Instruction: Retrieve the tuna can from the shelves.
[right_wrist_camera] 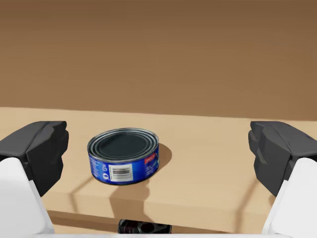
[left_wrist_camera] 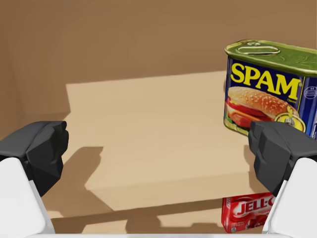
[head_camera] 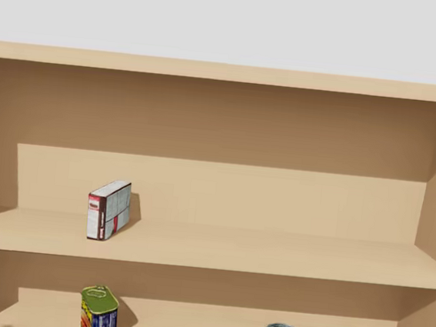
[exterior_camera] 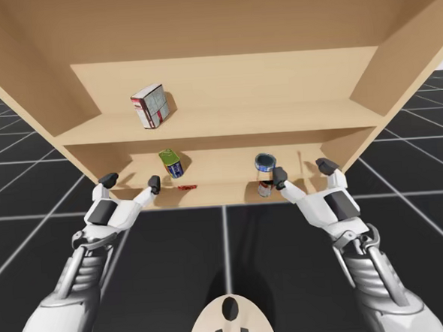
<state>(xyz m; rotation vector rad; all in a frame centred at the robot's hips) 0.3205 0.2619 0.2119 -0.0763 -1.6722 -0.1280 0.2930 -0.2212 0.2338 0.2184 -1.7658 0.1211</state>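
Your right tool (right_wrist_camera: 161, 151) gapes wide before the tuna can (right_wrist_camera: 124, 156) (low, rigid, probably slick): pinch its curved sides squarely.

Upper shelf (head_camera: 271, 254): box (head_camera: 108, 210) on it, left of middle. Lower shelf (head_camera: 203, 317): rectangular can (head_camera: 99, 311) at left, under the box; round can (right_wrist_camera: 124, 155) at right near the front edge, well apart. Small box (left_wrist_camera: 247, 213) on the level below, seen under that shelf's front edge, before the rectangular can.
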